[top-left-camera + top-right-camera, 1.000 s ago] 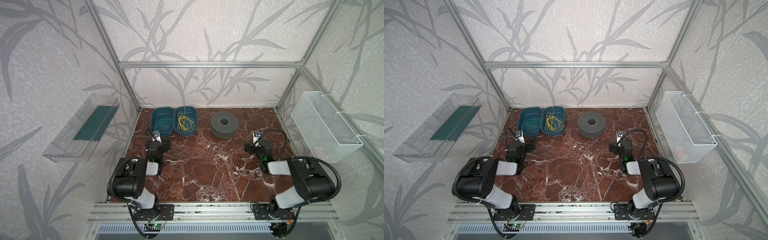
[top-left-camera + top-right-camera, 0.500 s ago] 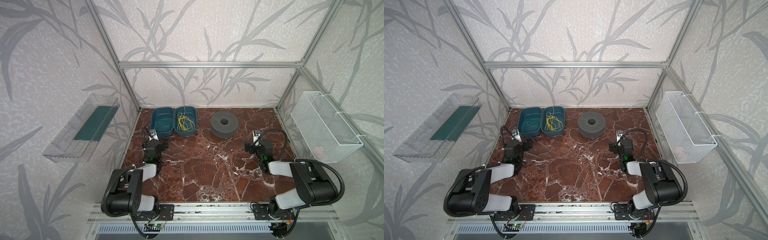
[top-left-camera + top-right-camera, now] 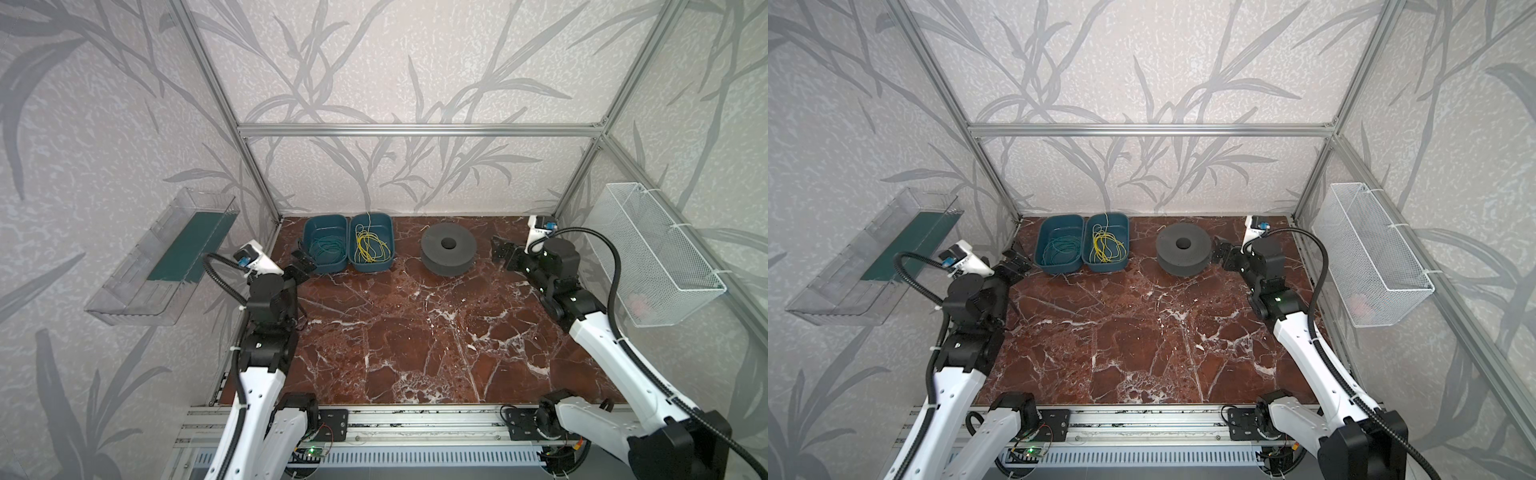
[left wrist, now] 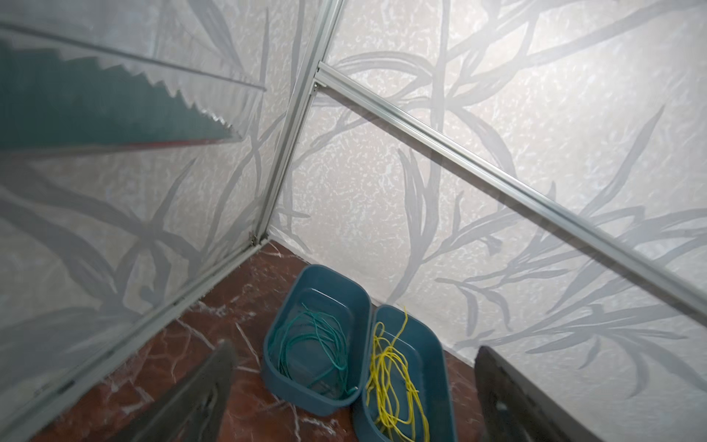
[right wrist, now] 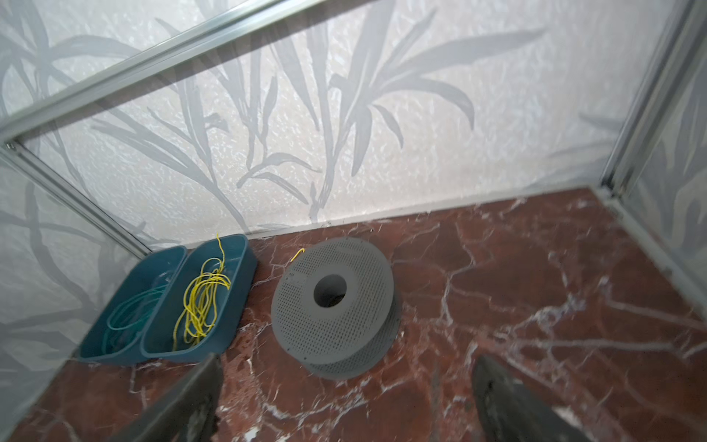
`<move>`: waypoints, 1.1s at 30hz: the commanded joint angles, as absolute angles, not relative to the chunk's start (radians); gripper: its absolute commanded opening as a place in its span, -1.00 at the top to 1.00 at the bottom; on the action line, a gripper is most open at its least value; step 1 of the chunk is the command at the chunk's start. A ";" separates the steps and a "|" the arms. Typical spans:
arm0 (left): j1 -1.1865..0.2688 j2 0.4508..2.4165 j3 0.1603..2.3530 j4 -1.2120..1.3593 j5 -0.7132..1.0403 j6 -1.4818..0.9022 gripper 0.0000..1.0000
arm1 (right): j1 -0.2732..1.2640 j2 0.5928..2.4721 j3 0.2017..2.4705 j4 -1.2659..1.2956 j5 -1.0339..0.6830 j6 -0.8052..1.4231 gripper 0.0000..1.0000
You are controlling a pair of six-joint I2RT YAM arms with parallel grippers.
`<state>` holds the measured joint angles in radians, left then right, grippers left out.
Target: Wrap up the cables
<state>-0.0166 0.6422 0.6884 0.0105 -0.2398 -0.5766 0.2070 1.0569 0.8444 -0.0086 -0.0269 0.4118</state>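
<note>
Cables (image 3: 371, 249) lay heaped in a bin (image 3: 371, 268) beside the spool (image 3: 449, 262), likely awaiting winding. Both pairs of jaws stood spread, empty.

Stretches the left arm (image 3: 254, 395) and the right arm (image 3: 598, 337) forward over the surface (image 3: 415, 332). Holds the left pincer (image 3: 303, 262) spread wide, empty, angled inward. Holds the right pincer (image 3: 501, 252) equally spread, empty, angled inward.
</note>
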 commanded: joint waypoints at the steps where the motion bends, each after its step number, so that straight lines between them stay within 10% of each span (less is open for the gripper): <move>1: -0.008 0.519 0.553 -0.081 -0.207 -0.860 -0.98 | 0.196 1.062 0.778 -0.020 -0.195 0.591 -0.94; 15: -0.008 0.978 0.643 -0.119 0.443 -0.852 -0.57 | 0.103 1.585 0.895 0.324 -0.587 0.812 -0.44; 28: -0.059 1.210 0.654 0.086 0.574 -0.935 -0.40 | 0.046 1.981 0.982 0.763 -0.752 1.049 -0.23; 33: -0.078 1.227 0.662 0.090 0.577 -0.935 -0.39 | 0.049 2.101 1.029 0.874 -0.765 1.152 0.26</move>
